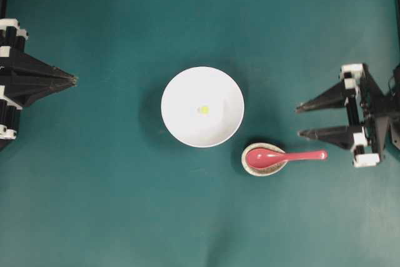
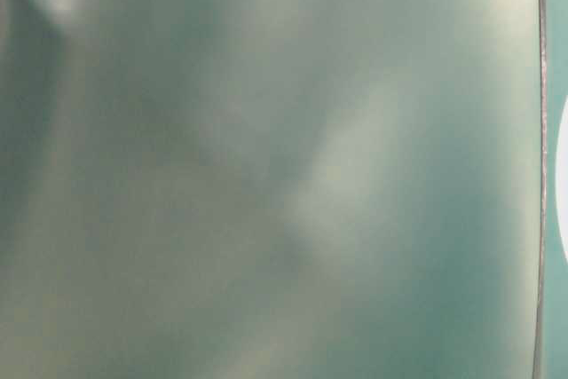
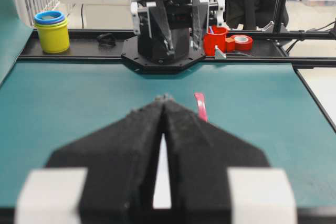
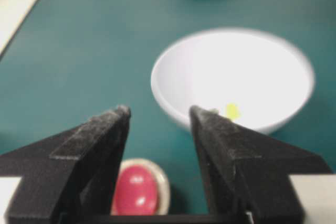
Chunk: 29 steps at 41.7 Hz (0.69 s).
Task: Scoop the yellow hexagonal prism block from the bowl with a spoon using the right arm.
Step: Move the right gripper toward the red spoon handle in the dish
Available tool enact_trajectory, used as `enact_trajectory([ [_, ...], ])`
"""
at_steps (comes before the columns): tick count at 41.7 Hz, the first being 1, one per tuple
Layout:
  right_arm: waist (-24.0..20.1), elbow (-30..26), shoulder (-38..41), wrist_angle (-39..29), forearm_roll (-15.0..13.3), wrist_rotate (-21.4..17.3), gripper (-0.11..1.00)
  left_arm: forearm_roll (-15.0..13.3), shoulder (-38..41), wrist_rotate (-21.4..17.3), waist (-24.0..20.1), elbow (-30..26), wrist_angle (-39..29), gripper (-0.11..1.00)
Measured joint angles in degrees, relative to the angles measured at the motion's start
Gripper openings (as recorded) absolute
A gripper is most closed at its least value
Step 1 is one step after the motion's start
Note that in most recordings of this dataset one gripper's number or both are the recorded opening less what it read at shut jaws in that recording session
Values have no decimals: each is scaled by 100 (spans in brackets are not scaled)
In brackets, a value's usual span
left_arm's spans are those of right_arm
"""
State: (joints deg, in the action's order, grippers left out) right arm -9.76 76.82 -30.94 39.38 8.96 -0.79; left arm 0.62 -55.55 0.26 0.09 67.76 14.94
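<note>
In the overhead view the spoon (image 1: 284,156) lies lower right of centre, scoop in its rest (image 1: 262,159), handle running rightward toward the empty, wide-apart right gripper (image 1: 299,120) just above-right, the block (image 1: 203,109) in the bowl (image 1: 177,120) at centre.

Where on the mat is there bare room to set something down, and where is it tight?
Bare mat lies between the left hand and the bowl, across the whole far side beyond the bowl, and along the near edge below the spoon rest. It is crowded between bowl and right hand, where the spoon lies in its rest, handle toward that hand.
</note>
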Motion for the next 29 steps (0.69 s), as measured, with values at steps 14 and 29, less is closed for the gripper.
enact_trajectory([
  [14,-1362,325,1872,2180,1301,9,55,0,0,0,0,0,0,1],
  [29,-1925,193,3463,3059,1960,-229,55,-9,0,0,0,0,-53,1],
])
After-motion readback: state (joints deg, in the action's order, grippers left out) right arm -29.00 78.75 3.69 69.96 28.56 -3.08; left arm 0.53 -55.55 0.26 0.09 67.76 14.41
